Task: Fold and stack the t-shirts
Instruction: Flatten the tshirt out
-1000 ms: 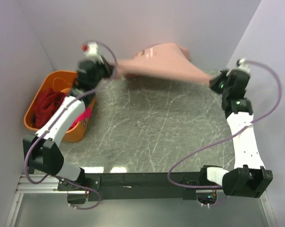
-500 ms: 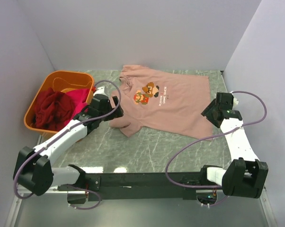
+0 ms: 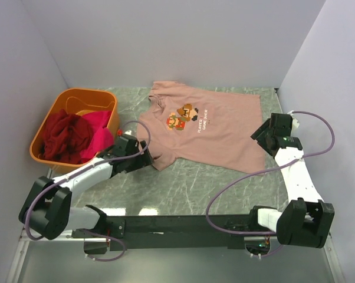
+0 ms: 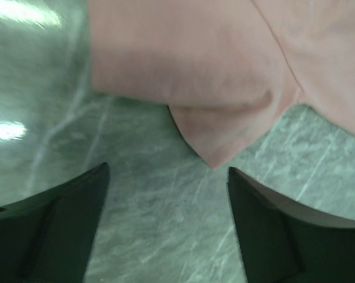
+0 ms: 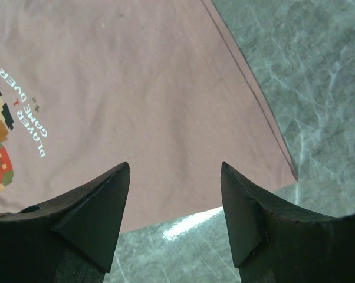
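The tub (image 3: 75,98) sits at the desk's (image 3: 195,188) left edge. A red tee (image 3: 62,137) and a magenta tee (image 3: 98,133) are bundled in it, unfolded, waiting their turn.

Just right of the tub, the left tool (image 3: 141,159) hangs low over bare desk with its fingers spread and nothing between them. They aim at the near sleeve (image 4: 224,127), which is not lying flat: its tip is doubled over on itself. That crease probably needs smoothing before any fold.

The pink tee (image 3: 224,132) lies on the far half of the desk, print (image 3: 182,115) up, neck toward the tub and hem to the right. Spread flat like this, it looks ready for folding, which has not begun.

At the hem's near corner the right tool (image 3: 263,137) hovers well above the cloth, also spread and empty. I judge each tool is placed to take a near edge.
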Controlling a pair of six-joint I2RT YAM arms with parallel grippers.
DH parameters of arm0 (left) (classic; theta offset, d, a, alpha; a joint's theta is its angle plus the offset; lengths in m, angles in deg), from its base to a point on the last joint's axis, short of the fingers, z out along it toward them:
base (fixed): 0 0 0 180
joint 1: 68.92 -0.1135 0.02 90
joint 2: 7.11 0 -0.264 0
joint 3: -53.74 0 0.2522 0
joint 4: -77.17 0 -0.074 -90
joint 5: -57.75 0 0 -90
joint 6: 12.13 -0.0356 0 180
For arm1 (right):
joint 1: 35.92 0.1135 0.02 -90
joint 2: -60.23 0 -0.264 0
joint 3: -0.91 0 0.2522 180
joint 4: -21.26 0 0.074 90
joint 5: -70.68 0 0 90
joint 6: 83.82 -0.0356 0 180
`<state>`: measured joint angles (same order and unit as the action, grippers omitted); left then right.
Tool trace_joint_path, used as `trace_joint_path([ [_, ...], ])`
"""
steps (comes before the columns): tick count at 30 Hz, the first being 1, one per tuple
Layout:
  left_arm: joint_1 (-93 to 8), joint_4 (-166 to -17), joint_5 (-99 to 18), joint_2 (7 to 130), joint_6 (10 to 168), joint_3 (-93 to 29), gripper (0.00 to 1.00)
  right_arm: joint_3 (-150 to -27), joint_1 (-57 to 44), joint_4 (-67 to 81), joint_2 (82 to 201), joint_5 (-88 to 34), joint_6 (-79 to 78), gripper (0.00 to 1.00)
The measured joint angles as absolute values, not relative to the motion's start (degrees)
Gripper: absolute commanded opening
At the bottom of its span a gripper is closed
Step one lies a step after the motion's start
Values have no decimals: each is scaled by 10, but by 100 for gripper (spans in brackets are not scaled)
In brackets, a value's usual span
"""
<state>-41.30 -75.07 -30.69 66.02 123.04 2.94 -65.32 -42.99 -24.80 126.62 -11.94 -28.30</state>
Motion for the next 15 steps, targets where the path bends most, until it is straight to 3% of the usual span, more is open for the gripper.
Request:
trace_joint_path([
  [5,-406,-791,-351,705,1238,35,70,-653,-430,-240,1286,-126,-283,70],
  [8,-399,-799,-359,757,1236,10,56,-653,-430,-240,1291,-130,-283,70],
  [9,-398,-799,-361,779,1234,-3,41,-653,-430,-238,1291,-133,-283,70],
  [11,-394,-802,-360,809,1228,-30,27,-653,-430,-235,1289,-134,-283,70],
  [12,-390,-799,-358,825,1225,-42,9,-653,-430,-234,1288,-133,-284,70],
  [13,-386,-797,-355,836,1226,-53,1,-653,-430,-234,1286,-134,-285,70],
  [15,-374,-778,-348,854,1223,-75,1,-653,-430,-231,1280,-134,-287,70],
])
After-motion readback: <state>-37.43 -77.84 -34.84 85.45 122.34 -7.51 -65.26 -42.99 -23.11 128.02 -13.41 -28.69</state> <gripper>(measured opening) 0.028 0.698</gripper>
